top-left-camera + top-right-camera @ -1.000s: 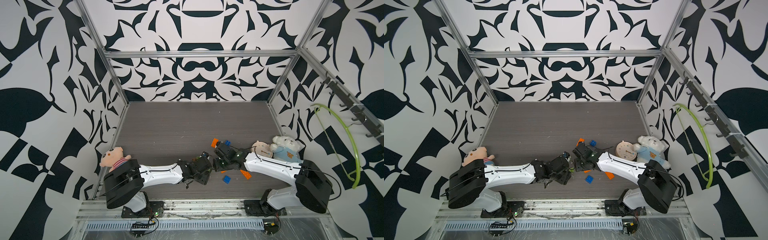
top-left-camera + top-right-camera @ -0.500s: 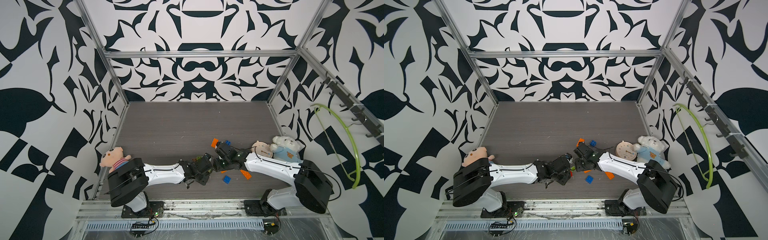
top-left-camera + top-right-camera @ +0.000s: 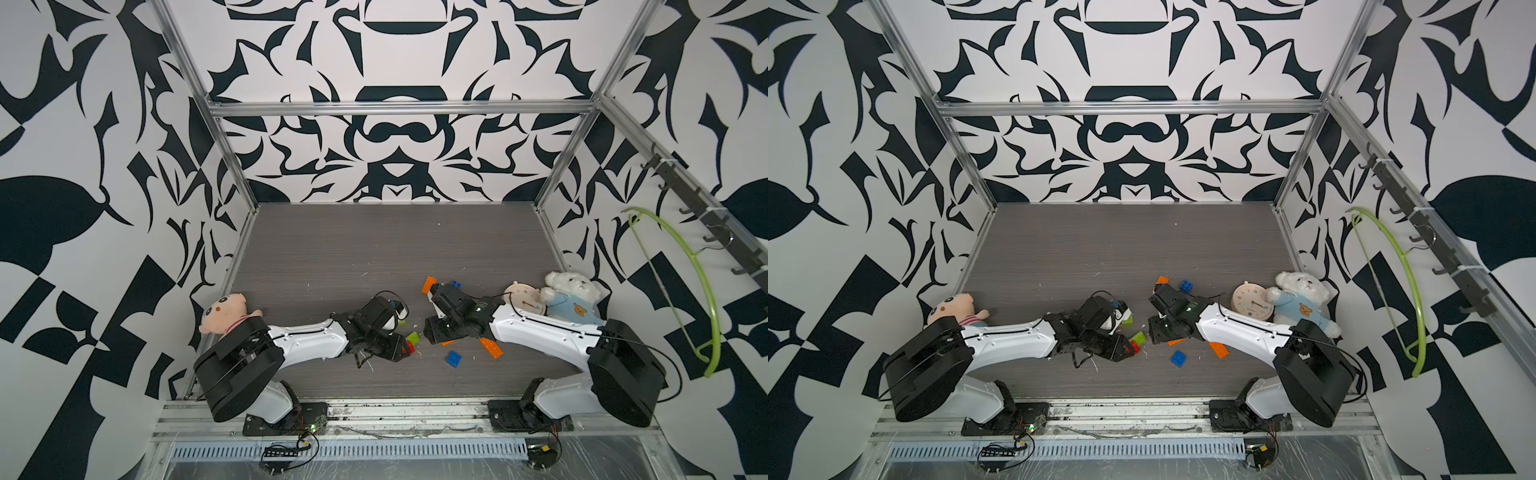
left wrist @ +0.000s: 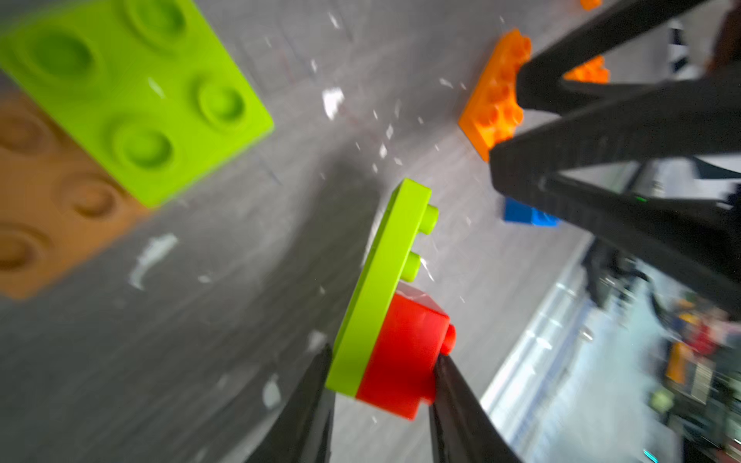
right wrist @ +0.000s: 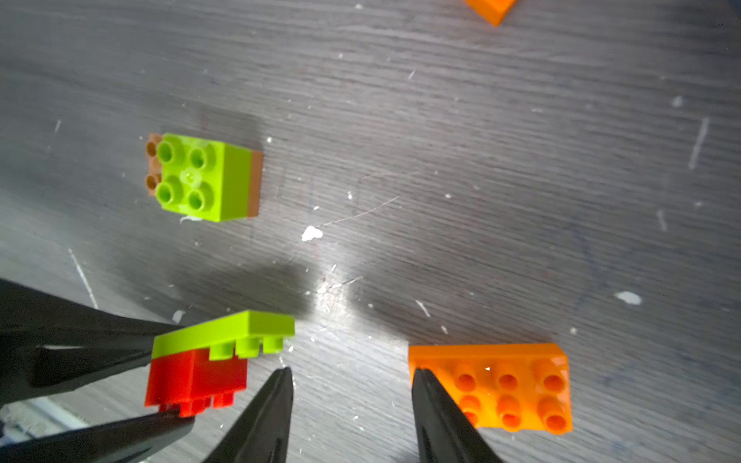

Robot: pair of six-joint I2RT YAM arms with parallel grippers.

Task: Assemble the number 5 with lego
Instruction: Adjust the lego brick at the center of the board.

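My left gripper (image 4: 383,356) is shut on a lego piece, a lime green plate (image 4: 393,260) with a red brick (image 4: 405,352) stuck to it, held on edge just above the table. Both top views show that piece (image 3: 411,340) (image 3: 1136,340) between the two grippers. My right gripper (image 5: 351,373) is open and empty, low over the table. Its one fingertip is right beside an orange six-stud brick (image 5: 509,385) and the other is near the held piece (image 5: 200,360). A lime green brick stacked on a brownish-orange one (image 5: 204,176) stands a little farther off.
Loose lego lies around the right arm: an orange brick (image 3: 491,348), a blue brick (image 3: 454,358), another orange (image 3: 429,285) and another blue (image 3: 456,284). A pink plush (image 3: 224,309) sits front left. A clock (image 3: 524,298) and a white bear (image 3: 571,297) sit at the right wall.
The left arm has shifted slightly back toward its own side with the green and red piece still held. The right gripper has stayed open in nearly the same place.
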